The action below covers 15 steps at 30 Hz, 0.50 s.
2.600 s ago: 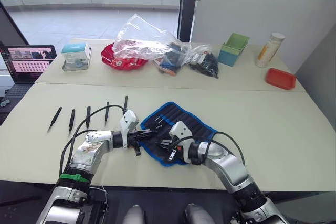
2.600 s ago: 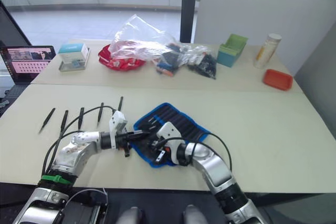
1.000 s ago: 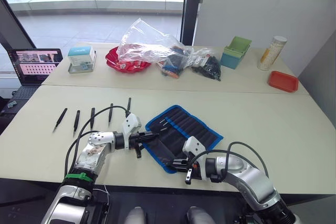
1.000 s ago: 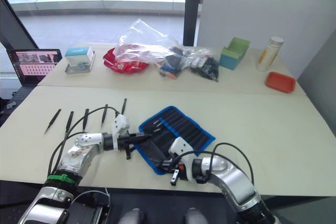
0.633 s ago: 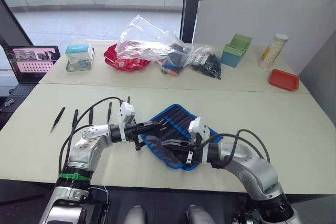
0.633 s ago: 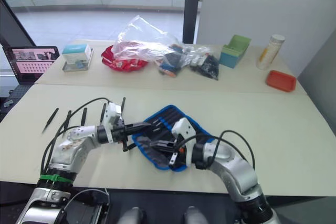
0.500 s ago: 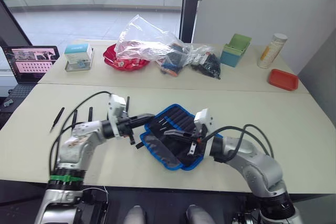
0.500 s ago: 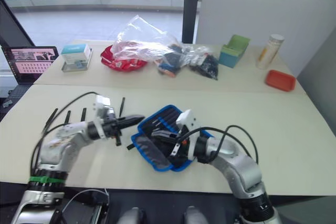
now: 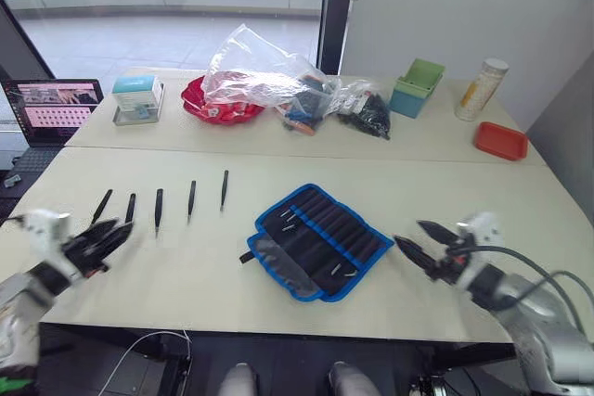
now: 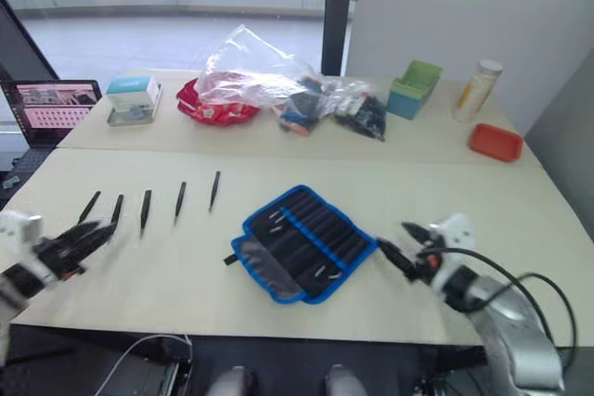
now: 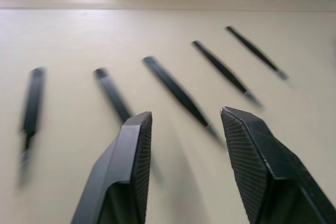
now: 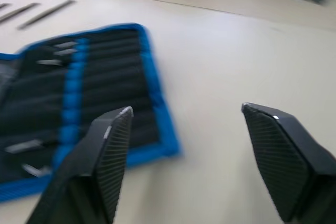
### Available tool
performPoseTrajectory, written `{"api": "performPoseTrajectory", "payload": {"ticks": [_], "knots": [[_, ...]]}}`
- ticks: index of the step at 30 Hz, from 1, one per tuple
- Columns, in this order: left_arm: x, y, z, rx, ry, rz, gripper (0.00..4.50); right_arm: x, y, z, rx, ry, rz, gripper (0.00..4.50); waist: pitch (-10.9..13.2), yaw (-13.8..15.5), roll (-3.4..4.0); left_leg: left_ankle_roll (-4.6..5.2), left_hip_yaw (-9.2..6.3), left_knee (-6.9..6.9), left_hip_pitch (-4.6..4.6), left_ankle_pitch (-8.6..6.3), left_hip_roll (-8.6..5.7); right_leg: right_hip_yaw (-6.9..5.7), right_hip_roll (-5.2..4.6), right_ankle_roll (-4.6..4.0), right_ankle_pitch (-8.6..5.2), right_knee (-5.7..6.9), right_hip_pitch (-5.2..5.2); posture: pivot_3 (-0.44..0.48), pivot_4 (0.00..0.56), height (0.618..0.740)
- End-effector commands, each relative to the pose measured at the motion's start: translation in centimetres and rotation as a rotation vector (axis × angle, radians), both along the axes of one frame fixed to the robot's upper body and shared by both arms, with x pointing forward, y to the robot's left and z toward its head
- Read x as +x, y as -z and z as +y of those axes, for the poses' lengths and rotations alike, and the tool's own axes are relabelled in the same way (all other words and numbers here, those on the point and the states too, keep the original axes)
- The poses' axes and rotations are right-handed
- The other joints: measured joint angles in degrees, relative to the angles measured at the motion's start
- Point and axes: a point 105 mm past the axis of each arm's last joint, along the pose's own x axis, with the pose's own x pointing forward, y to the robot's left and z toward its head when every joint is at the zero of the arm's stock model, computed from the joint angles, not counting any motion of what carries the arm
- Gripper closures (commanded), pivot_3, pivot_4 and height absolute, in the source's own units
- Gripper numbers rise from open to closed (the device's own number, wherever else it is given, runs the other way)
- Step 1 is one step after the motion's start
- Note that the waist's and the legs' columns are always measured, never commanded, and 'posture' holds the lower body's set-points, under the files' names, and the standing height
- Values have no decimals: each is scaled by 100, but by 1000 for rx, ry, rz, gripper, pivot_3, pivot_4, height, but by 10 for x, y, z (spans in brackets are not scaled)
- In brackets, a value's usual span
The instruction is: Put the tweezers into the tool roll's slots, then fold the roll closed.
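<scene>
both arms have pulled away from the roll [image 9: 316, 241] within the last half second: they were working at its left part together, and now the left gripper [image 9: 102, 238] hangs at the near-left of the table [image 9: 483, 187], just short of the row of tweezers [image 9: 159, 208], while the right gripper [image 9: 429, 246] sits off the roll's right edge, near but not touching. both have their fingers spread and carry nothing; the wrist views confirm clear gaps between the pads. the roll now lies unrolled and flat near the table's middle, inner face up, slots [image 9: 327, 232] exposed, with a few metal-tipped tools already in some pockets and its strap [image 9: 247, 256] trailing at the near-left corner. five tweezers lie in a fanned row to the roll's left, well apart from it. judgement: the opening and flattening of the roll appears finished, and insertion is under way. the left gripper points along the row, its wrist view framing the middle tweezers, so a next pick from there seems likely. risk: slim, flat tools on a smooth table may slide when pinched.
</scene>
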Motion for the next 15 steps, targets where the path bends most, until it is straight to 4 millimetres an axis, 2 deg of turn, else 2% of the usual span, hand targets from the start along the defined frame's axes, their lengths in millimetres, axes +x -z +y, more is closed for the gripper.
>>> {"api": "performPoseTrajectory", "payload": {"ticks": [1,4,12,15], "knots": [[-21,-9,17,29,-58,-28,1043,-11,-8,-22,-2,62,-64,0,1,3,-1,0,3,-7,10,0,0,2,-1,-1,0,0,3,0,150,723],[-38,-3,29,27,-111,-11,39,-19,2,-41,4,135,-47,0,2,13,-4,-8,15,-21,25,5,3,10,0,-6,-25,-18,12,0,150,723],[-42,0,34,44,-139,-4,9,-17,-1,-27,46,105,-74,0,1,7,-5,-11,32,-30,35,7,6,26,1,-7,-28,-22,14,0,150,723],[-39,4,37,65,-156,11,9,-10,-15,-6,79,19,-88,0,2,-9,-4,-11,38,-38,37,7,7,32,1,-7,-28,-23,10,0,150,723]]}}
